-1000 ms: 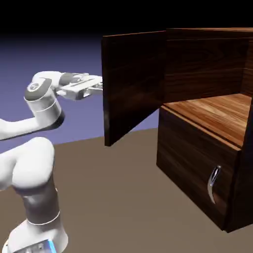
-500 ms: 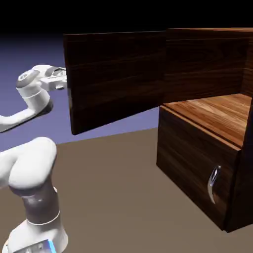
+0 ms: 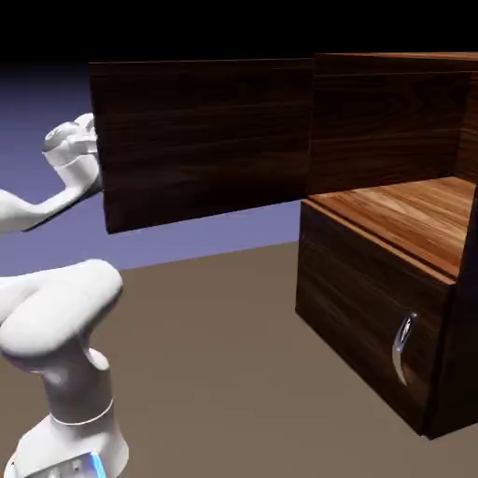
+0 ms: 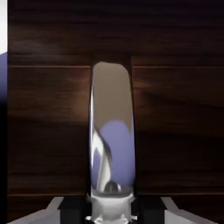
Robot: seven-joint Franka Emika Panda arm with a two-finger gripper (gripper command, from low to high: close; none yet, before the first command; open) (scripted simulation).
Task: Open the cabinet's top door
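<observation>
My jaws point(image 4: 111, 214) grip the door's silver handle point(image 4: 111, 131), centre of the hand view; the door point(image 3: 201, 140) stands swung wide at upper left, the cabinet point(image 3: 392, 271) at right on the bench point(image 3: 224, 364).

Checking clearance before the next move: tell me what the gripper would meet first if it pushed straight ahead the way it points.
The gripper is shut on the silver handle; directly behind lies the top door, probably very close.
</observation>
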